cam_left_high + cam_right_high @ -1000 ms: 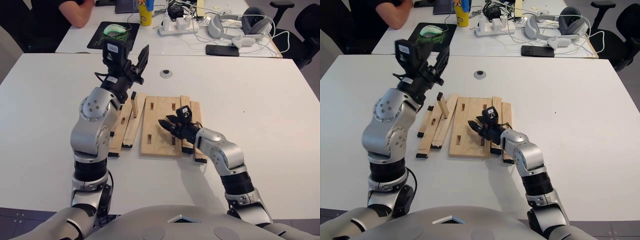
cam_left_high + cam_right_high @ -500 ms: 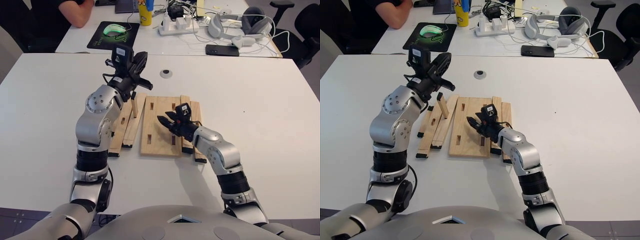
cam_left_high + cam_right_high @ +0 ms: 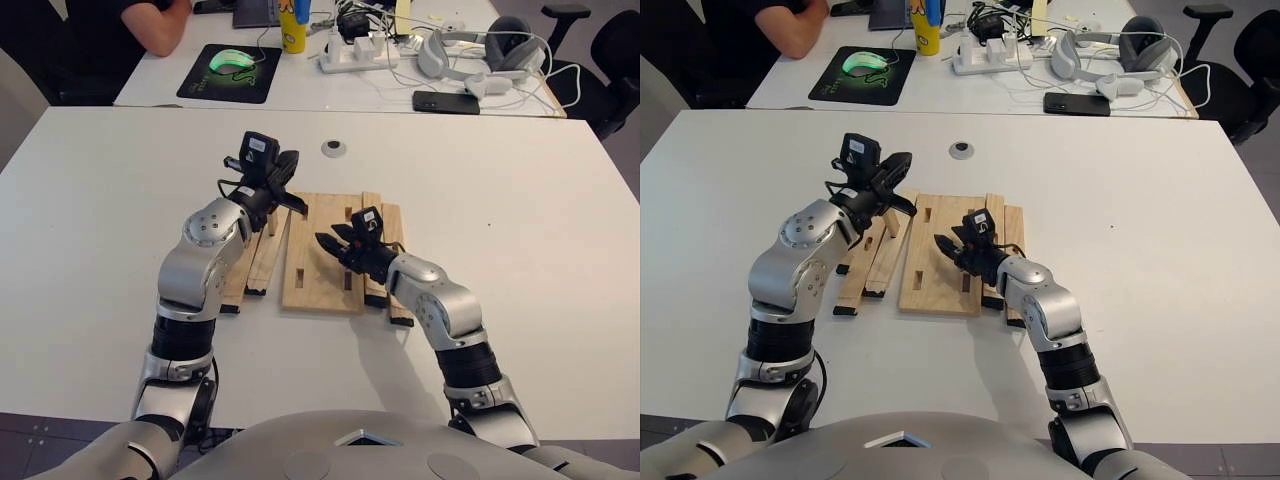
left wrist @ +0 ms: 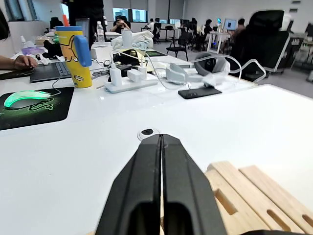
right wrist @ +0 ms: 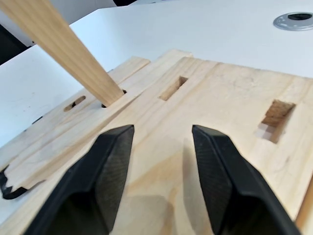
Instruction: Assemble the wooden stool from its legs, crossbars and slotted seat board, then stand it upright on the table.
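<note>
Left hand (image 4: 161, 142) clenched empty near legs (image 3: 262, 265), right hand (image 3: 326, 242) spread over seat board (image 3: 308, 282)

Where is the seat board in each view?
Left eye: seat board mid-table, under the right gripper.
Right eye: same spot, mid-table.
Left wrist: probably the seat board, slotted, beside the shut left gripper.
Right wrist: the surface beneath the open right gripper.
Shared landmark: the round grommet just beyond the board.
</note>
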Controlling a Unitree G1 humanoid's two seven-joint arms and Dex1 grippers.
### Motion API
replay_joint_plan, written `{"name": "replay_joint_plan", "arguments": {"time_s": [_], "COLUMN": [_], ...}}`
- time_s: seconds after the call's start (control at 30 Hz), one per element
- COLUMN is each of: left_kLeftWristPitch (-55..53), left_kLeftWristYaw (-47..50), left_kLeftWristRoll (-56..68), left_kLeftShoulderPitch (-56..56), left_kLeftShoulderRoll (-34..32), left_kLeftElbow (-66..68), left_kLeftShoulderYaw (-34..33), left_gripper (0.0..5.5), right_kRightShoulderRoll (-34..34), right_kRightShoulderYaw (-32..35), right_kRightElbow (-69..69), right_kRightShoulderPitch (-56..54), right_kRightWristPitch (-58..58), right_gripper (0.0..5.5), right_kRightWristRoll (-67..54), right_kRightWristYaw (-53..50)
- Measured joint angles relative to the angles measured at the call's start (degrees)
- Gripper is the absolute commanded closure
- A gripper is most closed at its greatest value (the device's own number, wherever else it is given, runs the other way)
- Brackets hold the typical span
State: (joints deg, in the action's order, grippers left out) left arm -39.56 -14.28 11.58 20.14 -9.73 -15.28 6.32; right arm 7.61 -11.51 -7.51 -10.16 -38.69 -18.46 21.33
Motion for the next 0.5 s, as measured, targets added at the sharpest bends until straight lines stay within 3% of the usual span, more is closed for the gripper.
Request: {"name": "replay_joint_plan", "arguments": {"time_s": [0.33,0.5], "left_kLeftWristPitch": [2.1,1.4], "left_kLeftWristYaw": [2.4,4.6], "left_kLeftWristRoll": [-1.5,-0.5], "left_kLeftShoulderPitch": [1.7,8.9], "left_kLeftShoulderRoll": [-0.2,0.6], "left_kLeftElbow": [0.9,-3.7], "left_kLeftShoulderYaw": [-3.3,-6.5], "left_gripper": [5.46,5.46], "right_kRightShoulderRoll": [0.0,-0.1], "right_kRightShoulderYaw": [-0.1,-0.1], "right_kRightElbow": [-0.5,0.5], "right_kRightShoulderPitch": [0.0,0.0], "right_kRightWristPitch": [-0.5,-0.2], "right_gripper": [3.31,3.31], "right_kRightWristRoll": [0.0,0.0], "right_kRightWristYaw": [0.2,0.2]}}
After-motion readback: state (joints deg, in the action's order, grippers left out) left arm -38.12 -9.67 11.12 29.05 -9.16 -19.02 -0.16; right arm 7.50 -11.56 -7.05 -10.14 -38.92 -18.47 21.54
